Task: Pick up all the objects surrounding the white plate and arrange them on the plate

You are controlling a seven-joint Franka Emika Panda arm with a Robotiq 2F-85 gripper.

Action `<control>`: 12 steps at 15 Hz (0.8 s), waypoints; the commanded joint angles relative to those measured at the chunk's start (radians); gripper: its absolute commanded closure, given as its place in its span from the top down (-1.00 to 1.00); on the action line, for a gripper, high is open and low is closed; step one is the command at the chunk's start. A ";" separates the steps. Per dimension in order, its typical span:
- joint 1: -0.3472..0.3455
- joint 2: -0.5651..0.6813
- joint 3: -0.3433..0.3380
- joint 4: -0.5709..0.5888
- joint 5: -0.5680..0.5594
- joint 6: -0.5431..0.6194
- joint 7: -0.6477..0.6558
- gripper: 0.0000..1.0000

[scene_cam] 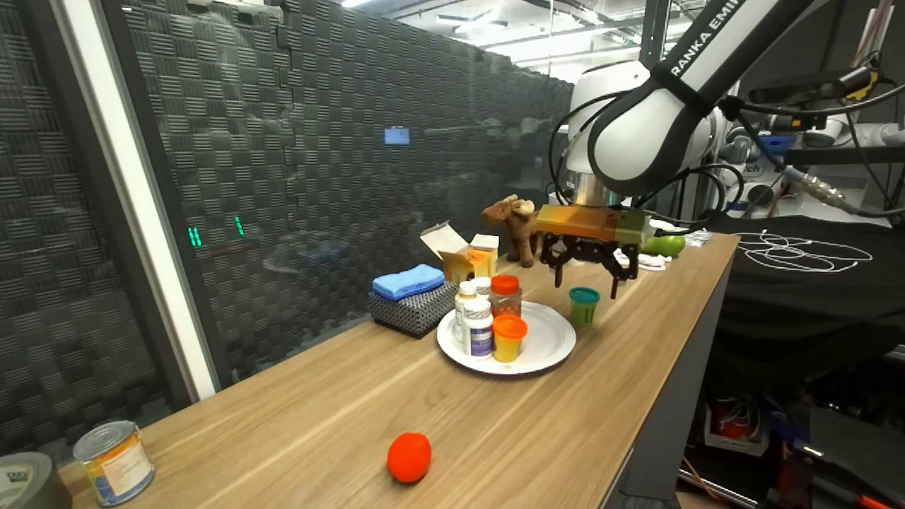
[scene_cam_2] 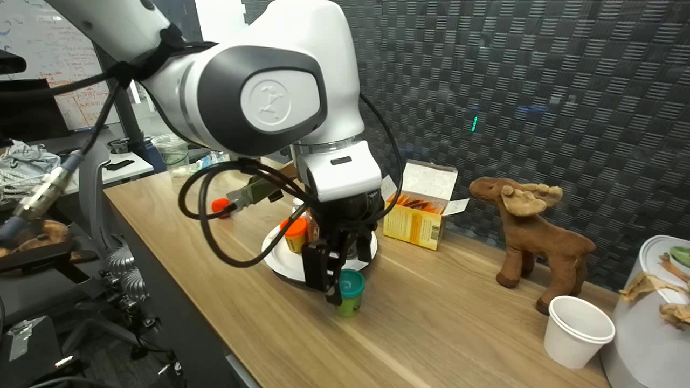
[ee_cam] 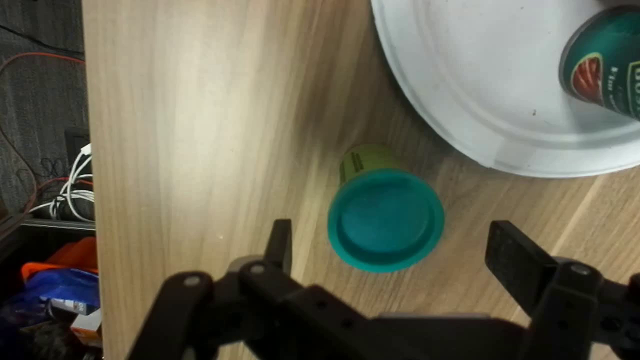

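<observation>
Hanging above the teal-lidded cup (ee_cam: pixel 385 212), the gripper (ee_cam: pixel 389 245) has its jaws spread wide and holds nothing. The cup stands upright, just beside the white plate (ee_cam: pixel 490 100). In the wrist view it lies between the jaws (so mostly straight down looks like the way to go).

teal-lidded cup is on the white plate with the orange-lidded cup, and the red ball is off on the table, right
Not quite: the teal-lidded cup stands on the table beside the white plate, as the wrist view shows. The orange-lidded cup is on the plate and the red ball on the table, as you say.
</observation>
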 commanded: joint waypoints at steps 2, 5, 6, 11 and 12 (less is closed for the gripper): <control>-0.009 0.020 0.013 0.061 0.021 -0.022 -0.036 1.00; -0.013 0.023 0.016 0.077 0.037 -0.029 -0.060 1.00; -0.012 0.021 0.015 0.080 0.037 -0.033 -0.065 1.00; -0.005 -0.001 0.008 0.078 0.010 -0.069 -0.069 1.00; 0.009 -0.008 0.002 0.085 -0.041 -0.095 -0.073 1.00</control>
